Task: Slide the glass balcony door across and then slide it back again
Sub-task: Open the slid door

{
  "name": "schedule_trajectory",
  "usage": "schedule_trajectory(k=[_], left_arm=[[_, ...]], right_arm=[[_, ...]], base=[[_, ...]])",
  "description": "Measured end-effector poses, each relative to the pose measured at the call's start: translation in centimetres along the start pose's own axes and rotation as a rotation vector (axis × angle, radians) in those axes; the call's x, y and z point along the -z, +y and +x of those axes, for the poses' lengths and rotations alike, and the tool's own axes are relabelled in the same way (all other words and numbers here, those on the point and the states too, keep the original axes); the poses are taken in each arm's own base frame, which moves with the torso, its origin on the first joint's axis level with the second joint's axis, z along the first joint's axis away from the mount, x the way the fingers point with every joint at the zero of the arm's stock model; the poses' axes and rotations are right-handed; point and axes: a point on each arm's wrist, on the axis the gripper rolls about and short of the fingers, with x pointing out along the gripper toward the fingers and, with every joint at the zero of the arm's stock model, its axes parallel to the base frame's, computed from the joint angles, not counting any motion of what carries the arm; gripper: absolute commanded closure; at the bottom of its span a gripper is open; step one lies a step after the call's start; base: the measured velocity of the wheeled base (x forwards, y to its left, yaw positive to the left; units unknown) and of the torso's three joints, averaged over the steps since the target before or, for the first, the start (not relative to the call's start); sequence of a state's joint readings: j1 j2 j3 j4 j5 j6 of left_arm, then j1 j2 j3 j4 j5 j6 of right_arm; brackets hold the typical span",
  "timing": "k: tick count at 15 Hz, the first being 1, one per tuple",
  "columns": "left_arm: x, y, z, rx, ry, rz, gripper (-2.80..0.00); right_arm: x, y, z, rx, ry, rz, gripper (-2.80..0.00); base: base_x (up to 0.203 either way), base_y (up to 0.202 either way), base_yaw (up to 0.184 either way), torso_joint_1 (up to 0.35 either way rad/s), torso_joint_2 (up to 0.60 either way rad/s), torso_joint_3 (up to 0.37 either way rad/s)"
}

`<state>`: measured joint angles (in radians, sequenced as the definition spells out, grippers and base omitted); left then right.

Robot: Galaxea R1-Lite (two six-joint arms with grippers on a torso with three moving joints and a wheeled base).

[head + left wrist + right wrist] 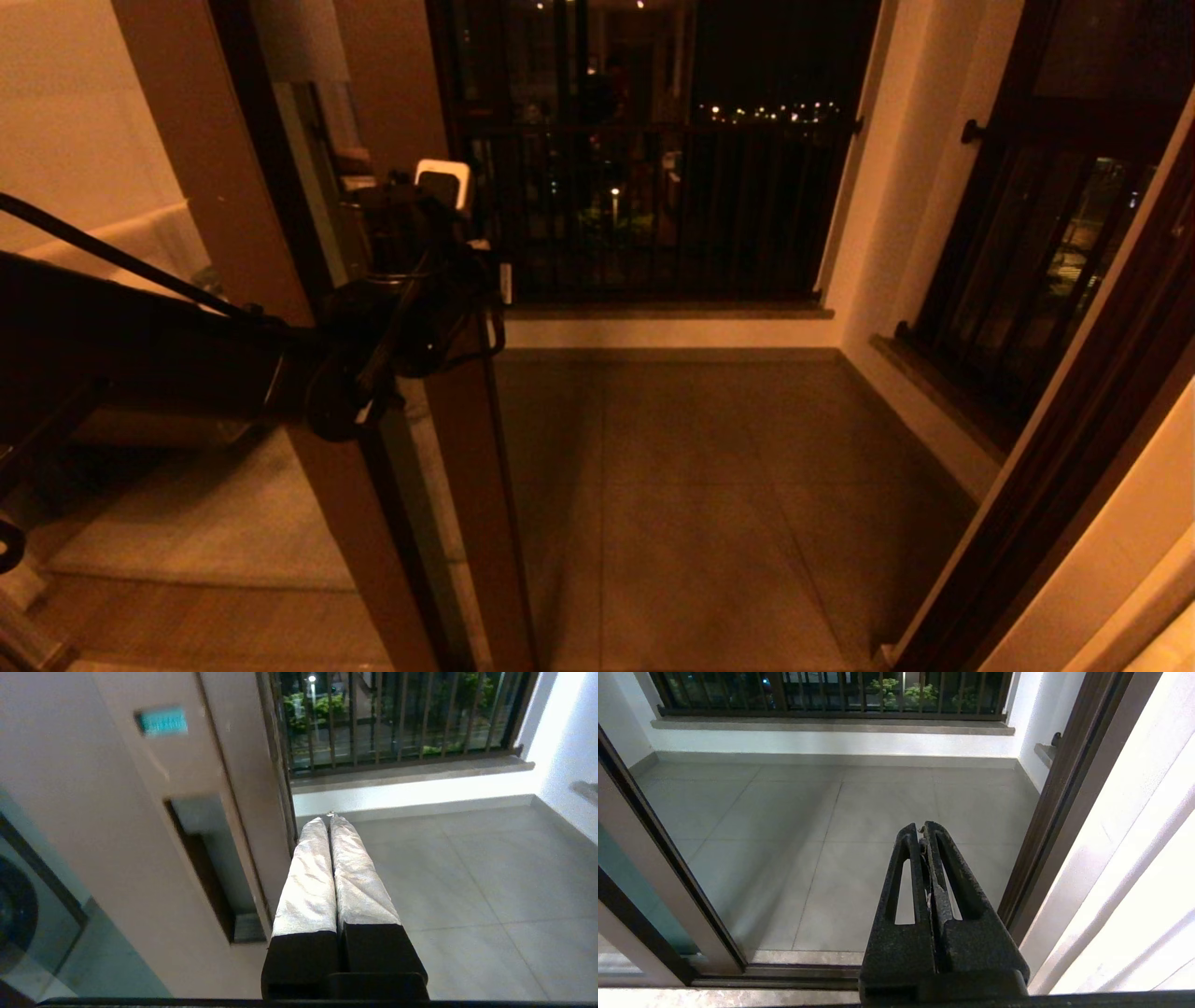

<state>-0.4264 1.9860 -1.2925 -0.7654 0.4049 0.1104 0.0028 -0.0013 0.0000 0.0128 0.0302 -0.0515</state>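
The glass balcony door [462, 485] stands slid to the left, its brown stile running down the head view, and the doorway to its right is open. In the left wrist view the stile [140, 835] shows its dark recessed handle slot [205, 868]. My left gripper [327, 819] is shut with nothing held, its white-wrapped fingers [308, 882] lying along the stile's free edge, just past the slot. In the head view it [502, 280] is mostly hidden behind its wrist. My right gripper [922, 828] is shut and empty, hanging over the threshold, out of the head view.
The tiled balcony floor [700, 485] lies beyond the opening. A dark barred window [653, 187] closes the far side and another window [1027, 280] the right wall. The brown door jamb [1074, 439] stands on the right. The floor track [784, 975] crosses the threshold.
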Motion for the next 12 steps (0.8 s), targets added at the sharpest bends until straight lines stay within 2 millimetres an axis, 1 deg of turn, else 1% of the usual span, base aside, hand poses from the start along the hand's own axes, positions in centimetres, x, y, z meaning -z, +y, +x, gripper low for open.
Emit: schedule_trajectory(k=[3,6,12], left_arm=[[-0.32,0.36,0.02,0.000,-0.048,-0.016,0.00],[-0.74,0.27,-0.12,0.014,-0.063,-0.018,0.00],[-0.48,0.55,0.27,0.004,-0.061,-0.017,0.00]], right_arm=[[0.00,0.00,0.00,0.000,0.000,0.000,0.00],[0.00,0.00,0.00,0.000,0.000,0.000,0.00],[0.00,0.00,0.00,0.000,0.000,0.000,0.00]], base=[[0.000,0.000,0.000,0.000,0.00,0.000],[0.000,0.000,0.000,0.000,0.00,0.000],[0.000,0.000,0.000,0.000,0.00,0.000]])
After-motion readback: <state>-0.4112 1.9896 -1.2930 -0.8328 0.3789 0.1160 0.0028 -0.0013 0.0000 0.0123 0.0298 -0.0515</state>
